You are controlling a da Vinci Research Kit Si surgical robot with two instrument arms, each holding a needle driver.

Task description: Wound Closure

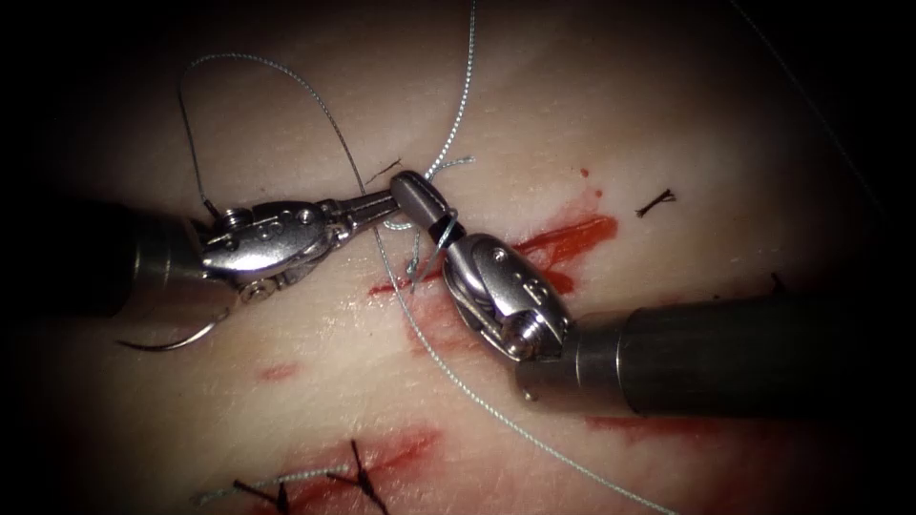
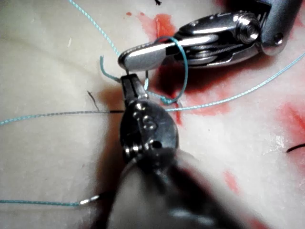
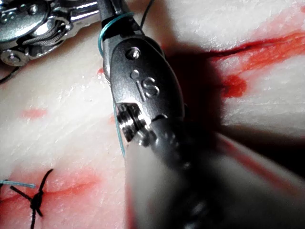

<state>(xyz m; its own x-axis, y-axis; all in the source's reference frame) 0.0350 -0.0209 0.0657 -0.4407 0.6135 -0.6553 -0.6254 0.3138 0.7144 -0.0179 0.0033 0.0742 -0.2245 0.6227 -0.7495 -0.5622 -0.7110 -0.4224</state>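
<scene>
In the endoscope view, the left tool [image 1: 380, 202] comes in from the left and its narrow jaws look pressed together near the short pale thread end [image 1: 456, 162] beside the cut [image 1: 563, 243]. The right tool [image 1: 420, 197] comes from the lower right, and a loop of thread [image 1: 441, 229] is wrapped around its closed jaws. I judge that its jaws hold nothing between them; the thread only goes around them. The needle [image 1: 181, 339] lies free on the tissue [image 1: 668, 124], left of the cut, just under the left tool's wrist, and it is not in the tissue. A finished stitch [image 1: 361, 474] with dark thread sits at the lower edge.

In the left wrist view, the left tool [image 2: 127, 82] has its jaws clenched, and its tip meets the blue thread end [image 2: 108, 74] close under the right tool [image 2: 143, 56]. It seems to grasp this short end, but the contact point is small. The loop [image 2: 183, 62] around the right tool is clear here.

In the right wrist view, the right tool [image 3: 112, 19] carries the blue loop [image 3: 107, 28] just behind its tip, with the left tool [image 3: 93, 7] touching close by.

My judgement: a knot is being tied over the cut. The next move calls for keeping the loop on the jaws while the short end is held firmly.
</scene>
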